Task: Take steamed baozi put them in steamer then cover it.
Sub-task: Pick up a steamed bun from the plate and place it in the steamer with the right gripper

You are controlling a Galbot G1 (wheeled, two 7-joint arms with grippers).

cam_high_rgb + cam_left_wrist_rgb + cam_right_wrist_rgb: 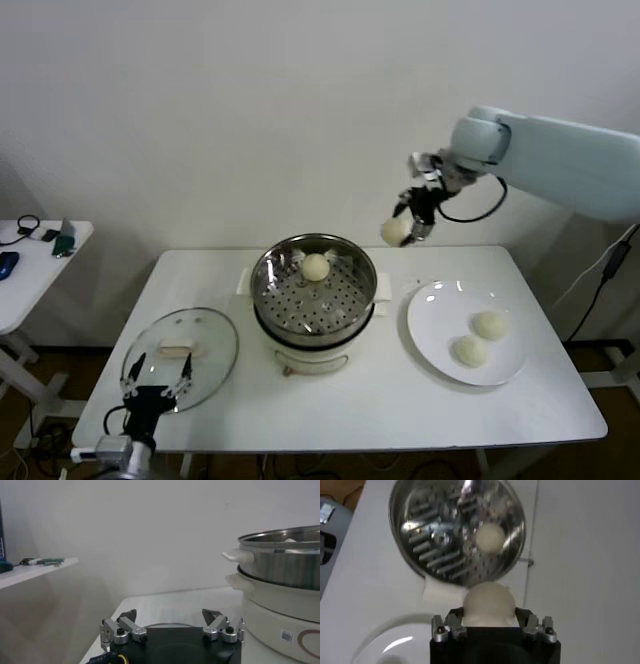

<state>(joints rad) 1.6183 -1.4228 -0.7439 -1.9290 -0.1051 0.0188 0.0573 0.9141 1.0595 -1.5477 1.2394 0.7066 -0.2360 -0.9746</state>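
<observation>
The steel steamer point(345, 262) stands mid-table on its white cooker base and holds one baozi point(316, 266) near its back. My right gripper point(403, 228) is shut on a second baozi point(392, 231), held in the air to the right of the steamer and above its rim. The right wrist view shows this baozi point(488, 603) between the fingers, with the steamer point(420, 525) beyond. Two more baozi point(489, 324) point(470, 350) lie on the white plate point(432, 320) at the right. The glass cover point(215, 335) lies flat at the left front. My left gripper point(155, 385) is open at its near edge.
A low side table point(25, 280) with small items stands at the far left. The steamer's wall and handle point(240, 556) rise close beside my left gripper point(172, 620) in the left wrist view. The wall runs behind the table.
</observation>
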